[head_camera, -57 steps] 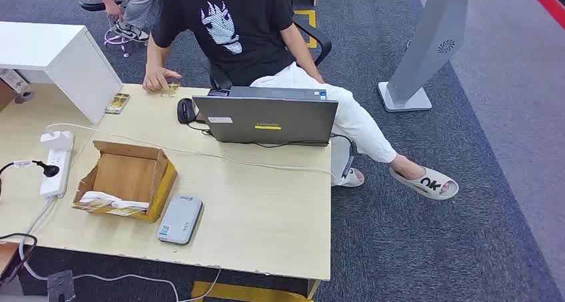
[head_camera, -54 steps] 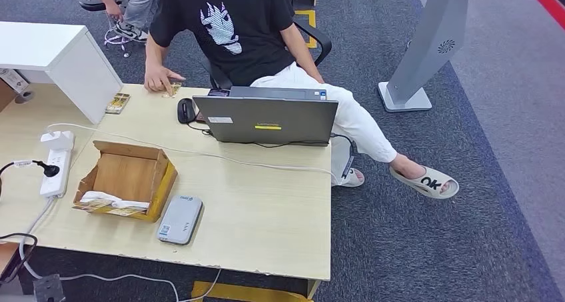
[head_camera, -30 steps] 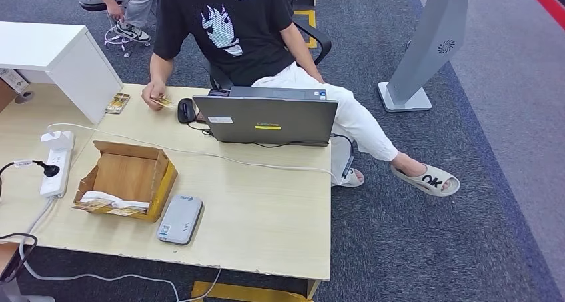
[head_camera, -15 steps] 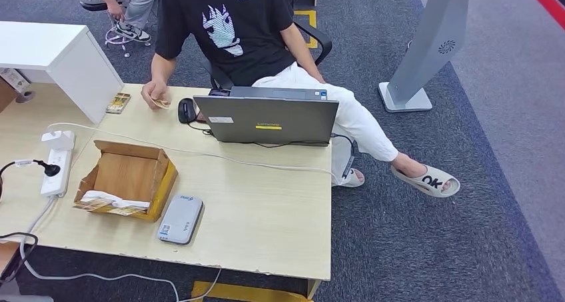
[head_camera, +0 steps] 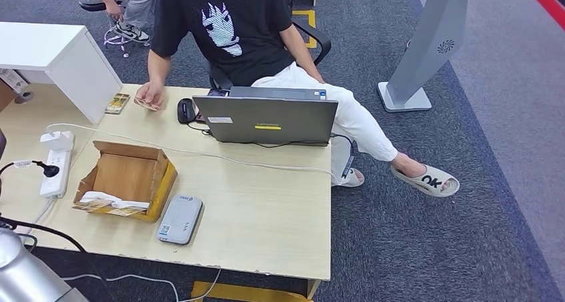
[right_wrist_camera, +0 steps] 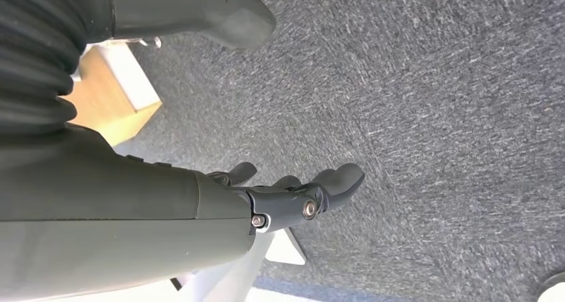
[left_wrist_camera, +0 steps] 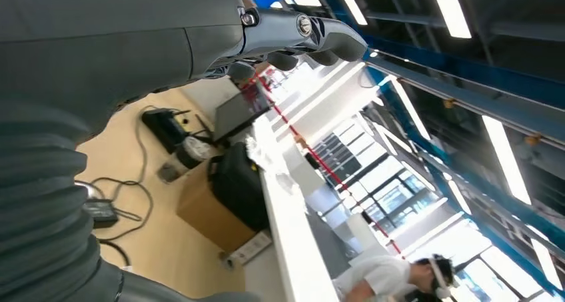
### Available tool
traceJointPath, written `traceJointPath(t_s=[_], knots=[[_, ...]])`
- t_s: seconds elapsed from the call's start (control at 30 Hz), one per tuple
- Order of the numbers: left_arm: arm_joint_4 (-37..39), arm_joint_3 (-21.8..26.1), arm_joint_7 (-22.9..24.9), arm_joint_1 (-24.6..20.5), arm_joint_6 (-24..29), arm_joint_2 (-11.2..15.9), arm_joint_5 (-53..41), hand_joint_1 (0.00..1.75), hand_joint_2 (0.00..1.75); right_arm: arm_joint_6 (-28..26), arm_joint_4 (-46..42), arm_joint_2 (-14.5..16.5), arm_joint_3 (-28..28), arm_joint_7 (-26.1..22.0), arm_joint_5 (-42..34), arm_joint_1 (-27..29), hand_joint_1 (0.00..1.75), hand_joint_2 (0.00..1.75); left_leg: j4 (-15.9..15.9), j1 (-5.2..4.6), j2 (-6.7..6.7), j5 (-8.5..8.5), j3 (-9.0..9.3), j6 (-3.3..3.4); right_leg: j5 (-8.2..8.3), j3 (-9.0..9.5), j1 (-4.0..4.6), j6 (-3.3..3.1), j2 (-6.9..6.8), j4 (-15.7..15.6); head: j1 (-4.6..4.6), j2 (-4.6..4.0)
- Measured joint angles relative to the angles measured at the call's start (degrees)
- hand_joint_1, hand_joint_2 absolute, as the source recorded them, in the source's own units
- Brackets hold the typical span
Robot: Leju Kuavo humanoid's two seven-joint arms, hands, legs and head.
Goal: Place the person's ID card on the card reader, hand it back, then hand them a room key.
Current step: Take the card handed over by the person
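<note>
The person's hand (head_camera: 148, 94) holds the ID card (head_camera: 144, 103) at the far edge of the table (head_camera: 266, 209). The grey card reader (head_camera: 180, 219) lies near the front edge. The left robot hand (left_wrist_camera: 293, 39) and the right robot hand (right_wrist_camera: 293, 195) hold nothing, fingers loosely apart.

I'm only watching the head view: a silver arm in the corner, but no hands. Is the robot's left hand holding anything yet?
Observer: No. The left wrist view shows the left hand holding nothing, its dark fingers stretched out.
Operator: And the right one?
Observer: The right wrist view shows the right hand hanging over grey carpet, beside the desk.
Operator: Holding a card, maybe?
Observer: No, nothing; its fingers are loosely spread.
</note>
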Motion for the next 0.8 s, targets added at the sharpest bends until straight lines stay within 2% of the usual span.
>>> traceJointPath(t_s=[0.13, 0.53, 0.7, 0.8], knots=[[-0.10, -5.30, 0.05, -2.93, -1.83, 0.31, -5.56, 0.00, 1.75, 0.92, 0.00, 0.07, -0.01, -0.12, 0.51, 0.01, 0.00, 1.75, 0.01, -0.02, 0.00, 0.00, 0.00, 0.00, 0.00, 0.00, -0.02, 0.00, 0.01, 0.00, 0.00, 0.00], [3.57, -21.71, 2.24, -6.93, -2.23, 0.03, -22.25, 0.00, 1.75, 2.05, 0.25, 0.27, 0.59, 2.58, 0.26, 0.02, 0.00, 1.75, 0.02, -0.05, 0.01, 0.00, 0.00, 0.00, 0.01, -0.03, -0.04, 0.01, 0.04, 0.00, 0.00, 0.00], [5.92, -26.20, 3.02, -7.03, -1.48, -2.72, -21.53, 0.00, 1.75, 2.24, 0.25, 0.28, 2.38, 6.38, -0.95, -0.03, 0.00, 1.75, 0.03, -0.06, 0.01, 0.00, -0.01, 0.01, 0.01, -0.02, -0.05, 0.02, 0.03, 0.00, 0.01, 0.00], [7.22, -28.21, 3.59, -7.00, -0.93, -4.15, -20.53, 0.00, 1.75, 3.04, 0.25, 0.28, 3.13, 6.78, -0.57, -0.05, 0.00, 1.75, 0.03, -0.08, 0.01, -0.01, -0.01, 0.01, 0.01, -0.02, -0.07, 0.02, 0.04, 0.00, 0.00, 0.00]])
